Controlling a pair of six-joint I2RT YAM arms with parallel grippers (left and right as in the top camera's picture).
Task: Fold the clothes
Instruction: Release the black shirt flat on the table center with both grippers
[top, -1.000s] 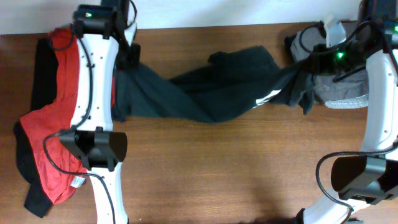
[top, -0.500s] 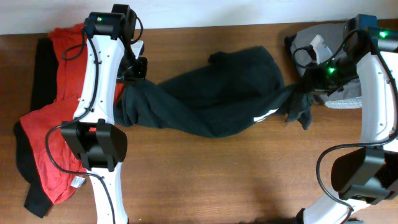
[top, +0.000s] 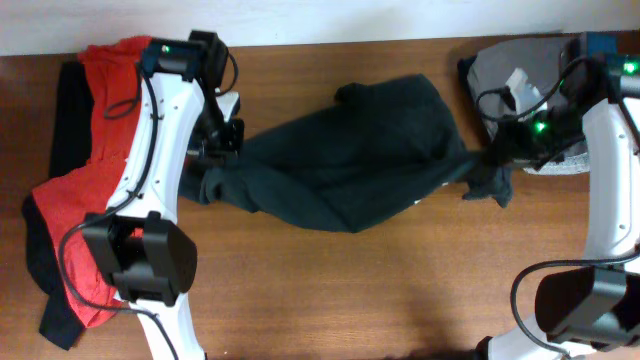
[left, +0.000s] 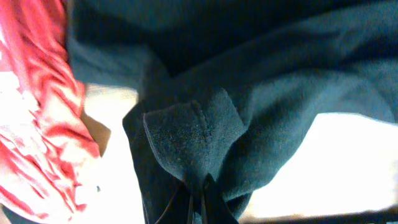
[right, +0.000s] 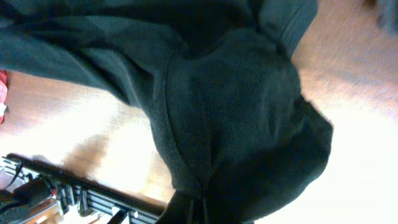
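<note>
Left gripper (top: 213, 160) clamped on dark T-shirt (top: 350, 175) at its left end. Right gripper (top: 492, 157) pinched shut on the right end, possibly a sleeve. Shirt is stretched between them, with the red T-shirt (top: 90, 200) far left.

Overhead is evenly lit and sharp; wrist views blow the table (left: 351, 152) white, dark T-shirt (left: 261, 68) murky.

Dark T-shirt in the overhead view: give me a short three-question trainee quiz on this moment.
1. True or false: the dark T-shirt lies neatly folded.
2. Which garment lies beside the left arm? A) red T-shirt B) blue towel C) yellow sock
3. Fill in: the left pincer and right pincer are each ___ on an end of the dark T-shirt.
Key: 1 false; 2 A; 3 shut.
</note>
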